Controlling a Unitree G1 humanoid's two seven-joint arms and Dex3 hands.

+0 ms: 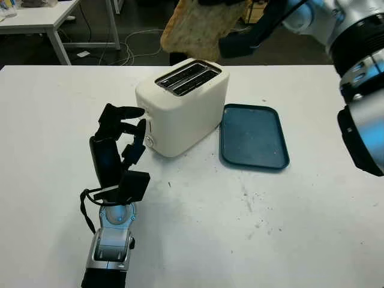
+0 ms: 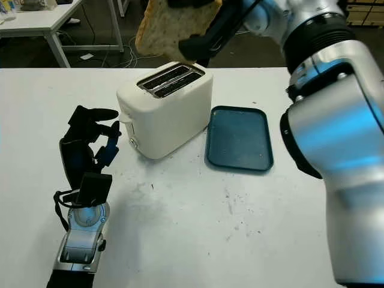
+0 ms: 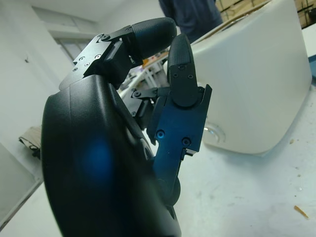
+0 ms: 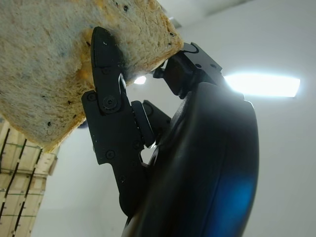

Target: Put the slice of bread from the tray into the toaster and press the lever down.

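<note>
Bread slice (image 1: 201, 27) above white toaster (image 1: 183, 108)

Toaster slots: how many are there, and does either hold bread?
2, side by side in the top of the toaster. Both look empty; the bread slice hangs above them in the right robot hand.

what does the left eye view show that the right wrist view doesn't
Left eye view alone: the white toaster with its two slots on the table, the bare blue tray beside it, and the left hand close by the toaster's end, fingers curled, holding nothing.
Right wrist view alone: a close look at the fingers pressed against the bread's face.
Both: the slice of bread held by the right hand, raised above the toaster.
</note>
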